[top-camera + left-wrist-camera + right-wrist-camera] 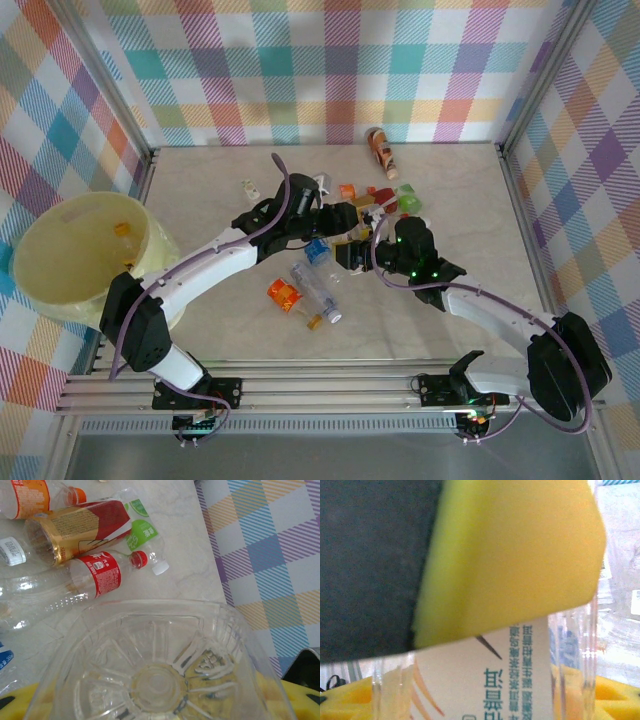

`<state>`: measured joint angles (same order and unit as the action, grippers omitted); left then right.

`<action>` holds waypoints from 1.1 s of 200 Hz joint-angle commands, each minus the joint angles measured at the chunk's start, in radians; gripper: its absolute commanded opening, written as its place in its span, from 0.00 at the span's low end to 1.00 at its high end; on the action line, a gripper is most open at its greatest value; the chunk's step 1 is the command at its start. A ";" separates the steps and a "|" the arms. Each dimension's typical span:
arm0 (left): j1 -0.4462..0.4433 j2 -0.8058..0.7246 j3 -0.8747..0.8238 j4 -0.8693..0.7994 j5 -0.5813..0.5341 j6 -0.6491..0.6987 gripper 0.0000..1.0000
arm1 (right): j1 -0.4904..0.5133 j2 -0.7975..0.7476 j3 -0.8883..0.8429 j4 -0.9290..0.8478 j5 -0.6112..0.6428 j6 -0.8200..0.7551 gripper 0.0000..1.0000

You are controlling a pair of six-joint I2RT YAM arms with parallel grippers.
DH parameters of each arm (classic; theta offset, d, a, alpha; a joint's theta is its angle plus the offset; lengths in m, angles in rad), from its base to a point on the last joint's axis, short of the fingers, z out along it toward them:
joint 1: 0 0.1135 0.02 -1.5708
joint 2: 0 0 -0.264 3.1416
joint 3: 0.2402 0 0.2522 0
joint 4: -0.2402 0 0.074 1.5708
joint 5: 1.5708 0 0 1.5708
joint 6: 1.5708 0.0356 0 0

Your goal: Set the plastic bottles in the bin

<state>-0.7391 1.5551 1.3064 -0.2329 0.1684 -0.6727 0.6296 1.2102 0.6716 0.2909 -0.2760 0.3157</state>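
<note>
Left tool [157,699] is clamping a clear bottle [160,655] beside the other bottles [95,575] on the counter [190,555], presumably bound for the bin [50,298] — well apart, far left — right tool [480,700] is straddling a white-labelled bottle [485,675], grip unclear.

A pale, marbled table [460,190] carries everything. Checked cloth walls [330,60] in pink, teal, orange, yellow and purple rise from the table's far edge and both of its sides. Slanting metal posts [100,75] stand at the table's far corners. Grooved metal rails [330,385] run along its near edge. In the left wrist view the checked cloth [270,545] meets the table's [190,555] edge.
</note>
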 commanded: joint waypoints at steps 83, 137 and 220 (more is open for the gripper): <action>-0.005 -0.110 -0.002 -0.113 -0.319 -0.004 0.50 | 0.004 -0.086 0.010 -0.055 0.028 -0.193 1.00; -0.004 -0.283 -0.034 -0.227 -0.561 0.031 0.49 | 0.004 -0.105 -0.011 -0.045 0.195 -0.170 1.00; 0.014 -0.528 0.062 -0.508 -0.903 0.167 0.47 | 0.004 -0.092 -0.011 0.022 0.307 -0.138 1.00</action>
<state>-0.7372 1.1038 1.3067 -0.6613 -0.5976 -0.5896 0.6296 1.1198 0.6712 0.2512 0.0048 0.1684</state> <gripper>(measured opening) 0.558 0.996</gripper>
